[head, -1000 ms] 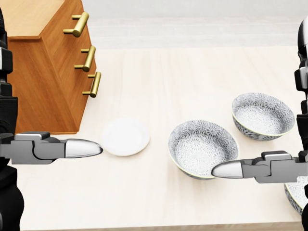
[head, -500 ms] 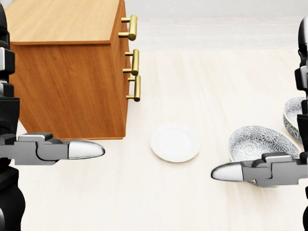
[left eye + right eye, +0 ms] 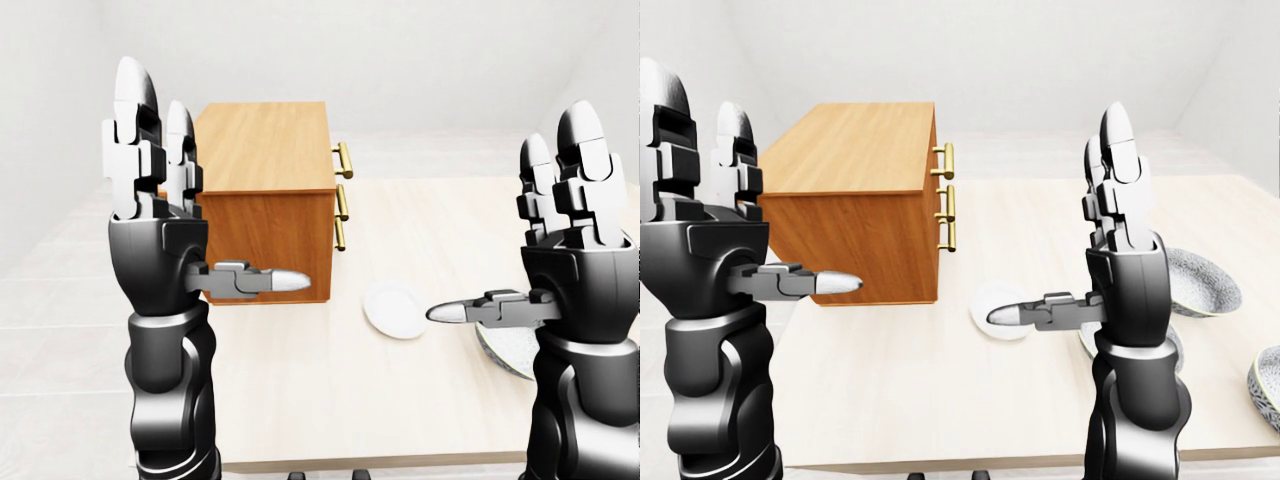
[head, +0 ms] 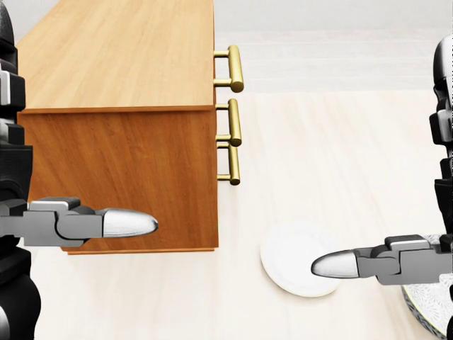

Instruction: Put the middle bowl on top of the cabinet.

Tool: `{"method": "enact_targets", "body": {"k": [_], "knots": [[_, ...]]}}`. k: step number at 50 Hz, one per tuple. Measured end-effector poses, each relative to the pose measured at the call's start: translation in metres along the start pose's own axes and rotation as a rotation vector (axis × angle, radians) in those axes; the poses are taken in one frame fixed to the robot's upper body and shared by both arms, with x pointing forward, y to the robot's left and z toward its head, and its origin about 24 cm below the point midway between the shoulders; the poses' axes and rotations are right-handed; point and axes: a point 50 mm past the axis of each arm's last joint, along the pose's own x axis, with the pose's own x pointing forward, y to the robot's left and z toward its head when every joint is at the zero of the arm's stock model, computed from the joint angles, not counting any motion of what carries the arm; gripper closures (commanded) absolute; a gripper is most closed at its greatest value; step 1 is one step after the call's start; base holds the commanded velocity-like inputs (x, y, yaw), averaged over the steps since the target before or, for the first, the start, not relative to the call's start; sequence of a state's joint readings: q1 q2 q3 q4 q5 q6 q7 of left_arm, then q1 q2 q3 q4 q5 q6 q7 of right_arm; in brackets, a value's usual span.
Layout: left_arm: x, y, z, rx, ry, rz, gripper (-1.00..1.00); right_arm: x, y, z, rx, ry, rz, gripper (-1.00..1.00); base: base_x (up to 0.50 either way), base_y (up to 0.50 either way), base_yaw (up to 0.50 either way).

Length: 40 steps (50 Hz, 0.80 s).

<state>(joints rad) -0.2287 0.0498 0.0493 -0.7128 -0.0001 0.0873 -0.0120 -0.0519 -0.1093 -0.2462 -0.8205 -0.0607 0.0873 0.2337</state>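
Observation:
A wooden cabinet (image 4: 113,57) with brass handles (image 4: 230,113) fills the upper left of the head view; its flat top is bare. One patterned grey bowl (image 3: 1205,285) sits at the right of the right-eye view. A second (image 3: 1267,385) is cut by the right edge. A third (image 3: 500,348) peeks out below my right thumb. My left hand (image 3: 165,240) is raised beside the cabinet, open and holding nothing. My right hand (image 3: 1125,280) is also open and upright, above the plate and the hidden bowl.
A small white plate (image 4: 294,268) lies on the light wooden table (image 4: 340,156) just right of the cabinet's lower corner. The table's near edge (image 3: 350,462) runs along the bottom of the left-eye view. Pale floor lies to the left.
The camera has moved left: cabinet and plate slide rightward in the head view, and the bowls leave it except for one sliver at bottom right. Both hands keep the same open pose.

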Motion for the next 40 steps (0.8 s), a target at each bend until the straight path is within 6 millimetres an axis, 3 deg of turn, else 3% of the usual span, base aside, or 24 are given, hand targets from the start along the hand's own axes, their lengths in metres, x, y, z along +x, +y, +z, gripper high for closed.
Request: {"method": "enact_targets", "body": {"k": [18,40], "knots": [[-0.001,-0.001,-0.002,-0.011,0.01,0.005,-1.0,-0.004,0.003,-0.002,0.004,0.022,0.017,-1.0,0.43,0.0,0.0],[0.0,-0.002,-0.004,-0.005,0.015,0.005,-1.0,-0.008,0.0,-0.012,-0.048,0.088,0.019,-1.0,0.01,0.0,0.0]]}}
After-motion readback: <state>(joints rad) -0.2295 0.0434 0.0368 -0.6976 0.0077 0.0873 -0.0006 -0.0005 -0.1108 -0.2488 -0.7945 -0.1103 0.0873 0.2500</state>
